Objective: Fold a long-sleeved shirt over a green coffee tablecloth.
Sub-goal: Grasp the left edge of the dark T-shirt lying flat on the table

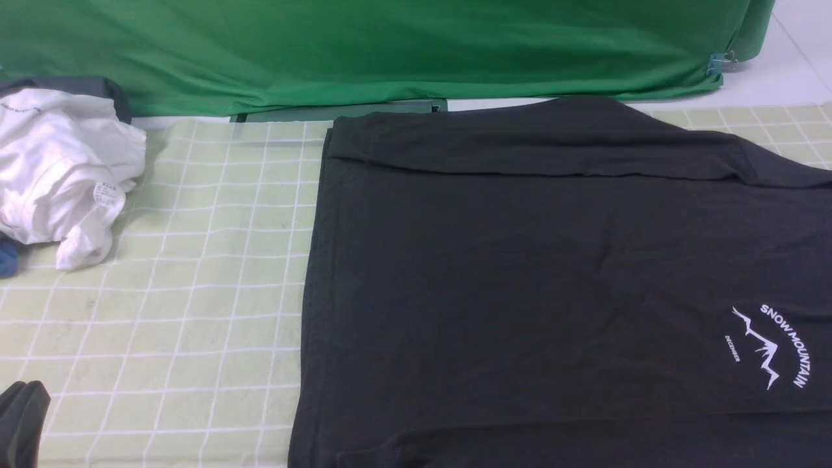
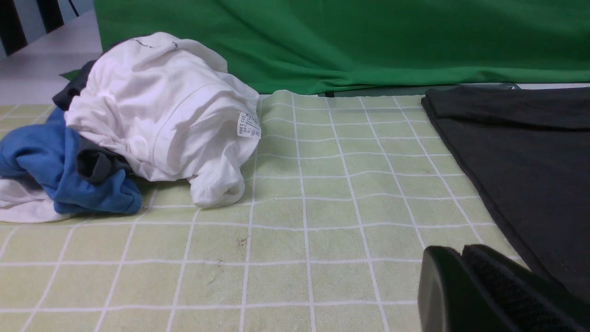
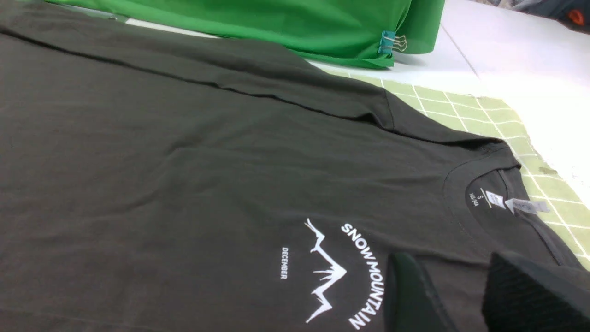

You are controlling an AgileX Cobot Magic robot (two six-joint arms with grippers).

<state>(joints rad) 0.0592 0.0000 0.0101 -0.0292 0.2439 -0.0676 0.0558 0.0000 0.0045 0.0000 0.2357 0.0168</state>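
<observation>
Black fabric fills the near ground: the long-sleeved shirt (image 1: 520,273) lies flat, print up, on the green coffee tablecloth (image 1: 195,292), prob. smoothed for folding. R gripper (image 3: 449,263) hovers over the shirt's chest, jaws apart, nothing btwn them. L gripper (image 2: 456,253) is off the shirt's hem side, fingers together, empty. The shirt's far edge looks doubled over, maybe a sleeve; the near sleeve is cut off. Beyond the hem, a white garment (image 1: 58,169); behind the shirt, a green backdrop (image 1: 390,45).
</observation>
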